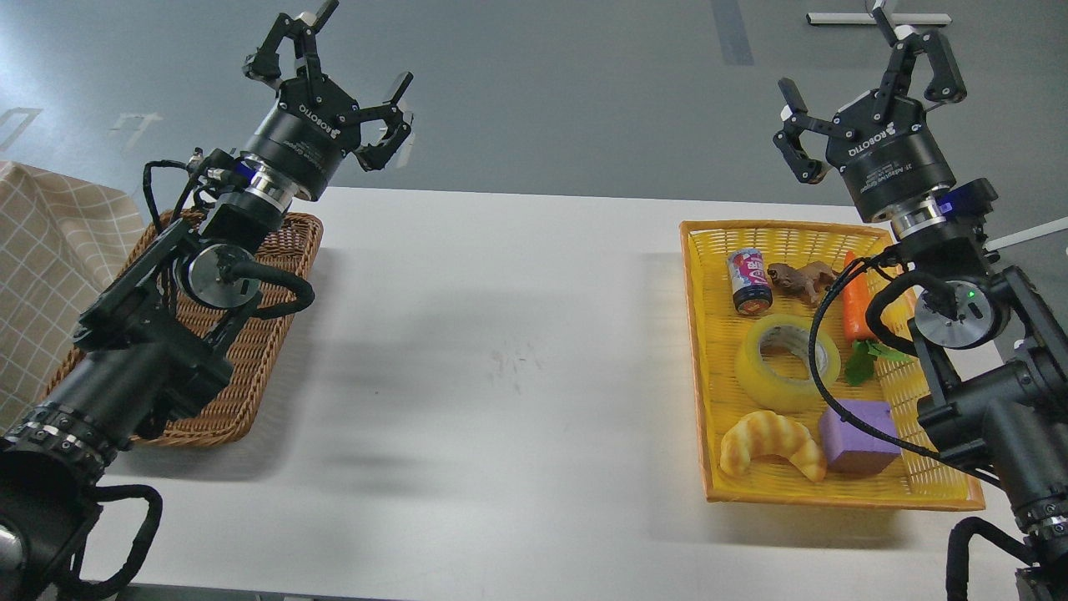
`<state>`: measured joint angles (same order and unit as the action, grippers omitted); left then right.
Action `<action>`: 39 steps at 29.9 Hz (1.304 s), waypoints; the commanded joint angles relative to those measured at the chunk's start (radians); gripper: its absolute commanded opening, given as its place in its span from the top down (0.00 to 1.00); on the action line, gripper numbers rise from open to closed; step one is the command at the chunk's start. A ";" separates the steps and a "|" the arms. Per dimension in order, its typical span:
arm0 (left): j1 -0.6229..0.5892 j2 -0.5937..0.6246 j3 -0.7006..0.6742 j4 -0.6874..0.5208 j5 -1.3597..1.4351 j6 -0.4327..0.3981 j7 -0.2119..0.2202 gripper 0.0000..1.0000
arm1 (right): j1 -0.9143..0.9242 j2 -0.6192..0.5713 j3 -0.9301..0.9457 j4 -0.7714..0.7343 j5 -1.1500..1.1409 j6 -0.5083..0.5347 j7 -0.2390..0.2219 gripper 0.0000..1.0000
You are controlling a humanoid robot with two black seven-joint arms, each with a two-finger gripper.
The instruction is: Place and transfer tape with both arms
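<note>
The tape (787,363), a translucent yellow roll with a grey-white core, lies flat in the middle of the yellow basket (699,351) on the right side of the white table. My right gripper (868,79) is open and empty, raised high beyond the basket's far edge, well above and behind the tape. My left gripper (338,71) is open and empty, raised above the far end of the brown wicker basket (275,334) on the left. A black cable of the right arm crosses in front of the tape's right side.
In the yellow basket with the tape lie a small can (749,281), a brown toy animal (803,278), a carrot (857,305), a croissant (772,442) and a purple block (859,436). A checked cloth (50,259) hangs at the far left. The white table (501,359) spans between the baskets.
</note>
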<state>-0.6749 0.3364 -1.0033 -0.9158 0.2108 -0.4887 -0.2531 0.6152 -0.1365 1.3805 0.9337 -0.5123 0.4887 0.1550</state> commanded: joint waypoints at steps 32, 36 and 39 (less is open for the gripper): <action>-0.020 -0.002 0.000 0.000 0.001 0.000 0.002 0.02 | 0.011 -0.002 -0.008 0.019 0.000 0.000 0.000 0.00; -0.021 0.004 0.002 -0.001 0.002 0.000 0.003 0.02 | 0.011 -0.002 -0.009 0.020 0.000 0.000 -0.002 0.00; -0.020 0.006 0.002 -0.001 0.001 0.000 0.005 0.02 | 0.008 -0.002 -0.009 0.019 -0.002 0.000 0.000 0.00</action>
<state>-0.6960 0.3402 -1.0021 -0.9172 0.2132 -0.4887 -0.2513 0.6260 -0.1380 1.3715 0.9541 -0.5122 0.4887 0.1540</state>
